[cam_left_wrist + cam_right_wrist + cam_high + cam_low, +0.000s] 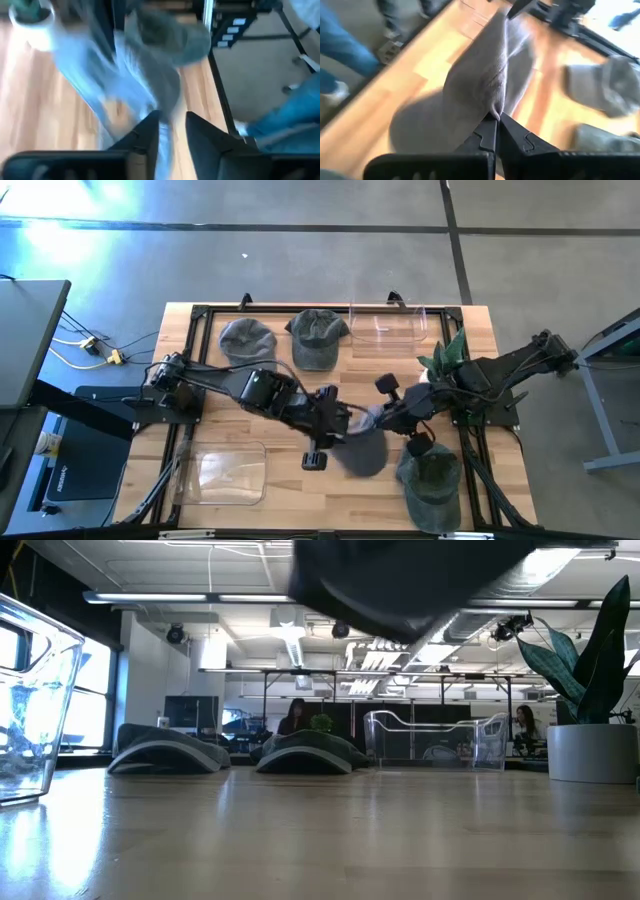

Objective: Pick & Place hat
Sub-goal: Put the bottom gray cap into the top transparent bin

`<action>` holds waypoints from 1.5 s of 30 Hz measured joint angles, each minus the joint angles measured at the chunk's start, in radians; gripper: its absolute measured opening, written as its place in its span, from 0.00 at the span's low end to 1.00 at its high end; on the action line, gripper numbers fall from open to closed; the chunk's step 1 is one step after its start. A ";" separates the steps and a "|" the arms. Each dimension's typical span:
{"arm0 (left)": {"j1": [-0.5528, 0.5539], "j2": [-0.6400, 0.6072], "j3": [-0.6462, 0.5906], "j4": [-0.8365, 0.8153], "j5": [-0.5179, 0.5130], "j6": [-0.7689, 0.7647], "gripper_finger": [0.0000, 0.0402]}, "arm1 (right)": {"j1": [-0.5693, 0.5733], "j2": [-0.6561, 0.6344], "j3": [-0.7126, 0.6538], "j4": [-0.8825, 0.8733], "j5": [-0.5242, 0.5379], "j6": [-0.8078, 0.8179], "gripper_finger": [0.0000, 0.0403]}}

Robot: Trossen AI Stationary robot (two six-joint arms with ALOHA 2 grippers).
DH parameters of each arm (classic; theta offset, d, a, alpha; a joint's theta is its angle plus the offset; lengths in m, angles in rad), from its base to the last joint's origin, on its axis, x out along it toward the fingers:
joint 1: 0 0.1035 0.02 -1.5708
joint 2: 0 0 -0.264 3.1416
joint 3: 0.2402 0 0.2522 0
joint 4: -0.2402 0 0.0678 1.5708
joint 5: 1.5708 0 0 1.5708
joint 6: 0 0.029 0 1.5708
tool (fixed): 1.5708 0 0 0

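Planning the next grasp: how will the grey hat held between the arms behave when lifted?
Probably floppy: the grey hat folds into a ridge where the right pincer pinches it. Likely light, since a thin pinch holds it above the table. It may sag or swing; the left pincer stands slightly apart around its fabric.

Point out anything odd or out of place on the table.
Only the grey hat: it hangs above mid-table, stretched between both arms. The right gripper has its jaws shut on the fabric; the left gripper has its jaws parted around it. The other hats and clear bins sit normally.
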 joint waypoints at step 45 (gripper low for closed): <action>0.176 -0.063 -0.965 1.854 0.191 -0.426 0.00 | 0.403 -0.002 0.183 0.246 0.618 -0.483 0.00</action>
